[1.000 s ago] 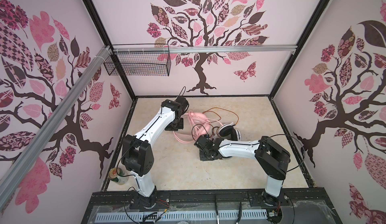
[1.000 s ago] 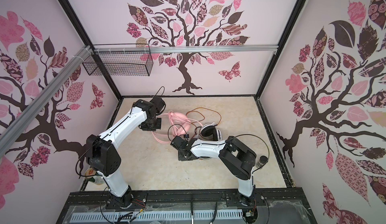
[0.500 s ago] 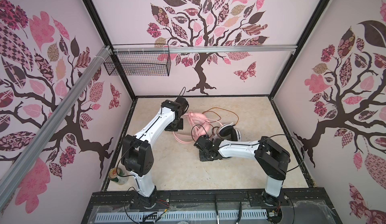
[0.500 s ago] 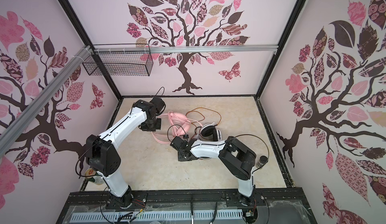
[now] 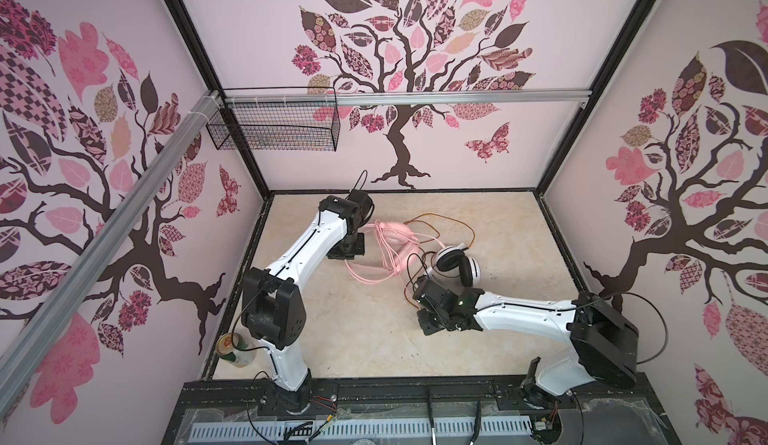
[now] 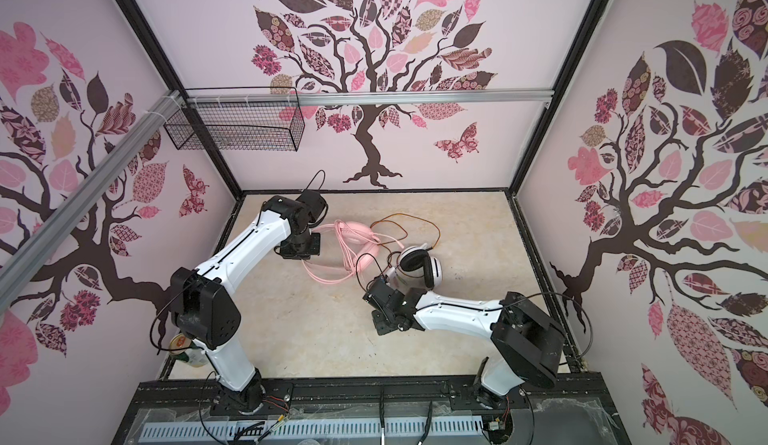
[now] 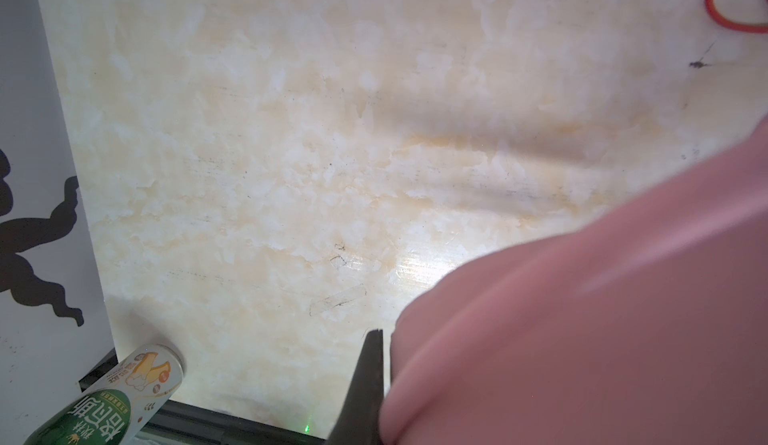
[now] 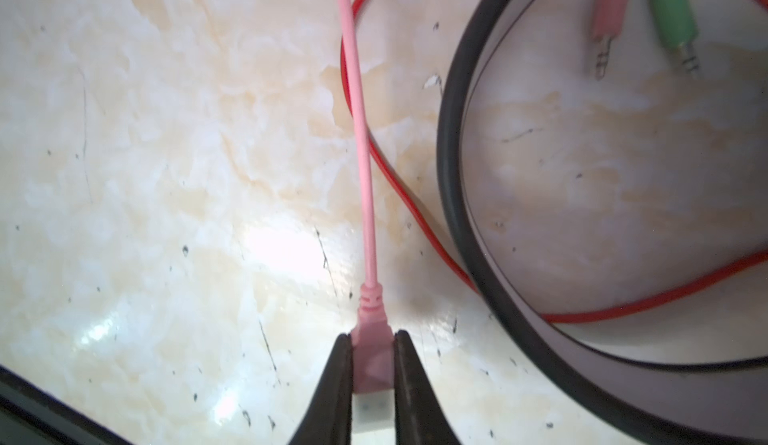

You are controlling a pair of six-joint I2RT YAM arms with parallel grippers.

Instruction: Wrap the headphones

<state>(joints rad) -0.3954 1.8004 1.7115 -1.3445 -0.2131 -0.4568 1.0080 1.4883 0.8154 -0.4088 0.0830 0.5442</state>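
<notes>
- left gripper [image 7: 384, 343]: one dark finger [image 7: 365, 380] shows; its mate lost behind pink headset [image 7: 602, 318], a blurred mass cut by the edges.
- green can [image 7: 108, 401]: cropped at the corner.
- pink plug [image 8: 372, 360], pinched in right gripper [image 8: 372, 335]: pale tip showing between the fingers [image 8: 332, 389].
- black band [image 8: 453, 152]: cable or headband, cannot tell.
- both grippers: under their wrists in both top views.

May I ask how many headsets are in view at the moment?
2. The pink headset is in the middle, toward the back; the white-and-black headset is just right of it. None seems hidden.
</notes>
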